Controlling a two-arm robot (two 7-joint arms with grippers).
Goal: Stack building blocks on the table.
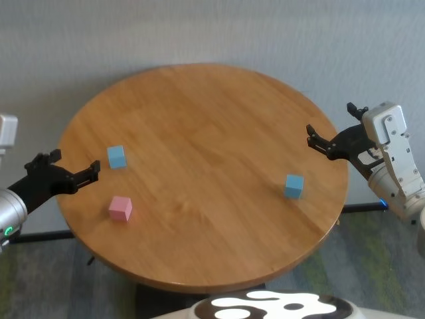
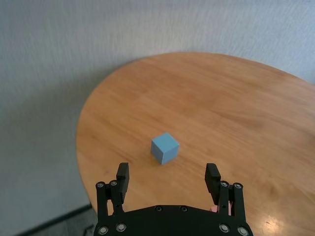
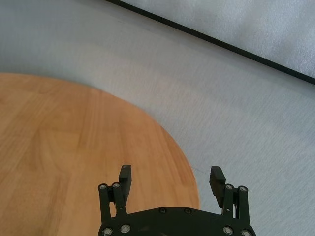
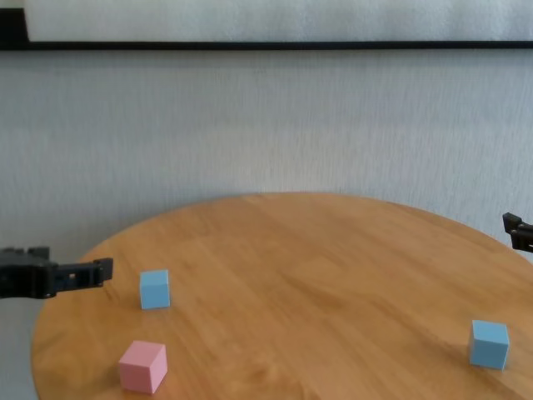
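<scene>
On the round wooden table [image 1: 212,113] lie three building blocks, all apart. A light blue block [image 1: 116,157] sits near the left edge, with a pink block [image 1: 120,208] a little nearer to me. Another light blue block [image 1: 294,186] rests at the right side. My left gripper [image 1: 78,163] hovers open at the table's left rim, just left of the blue block [image 2: 164,148], which shows ahead of its fingers. At the right rim my right gripper [image 1: 330,123] is open and empty, farther back than the right block. Its wrist view shows only bare table [image 3: 59,137] and wall.
A grey wall rises behind the table. Carpeted floor and a dark table base show below the near edge. My white body [image 1: 272,307] is at the front. The wide middle of the tabletop [image 4: 316,267] holds nothing.
</scene>
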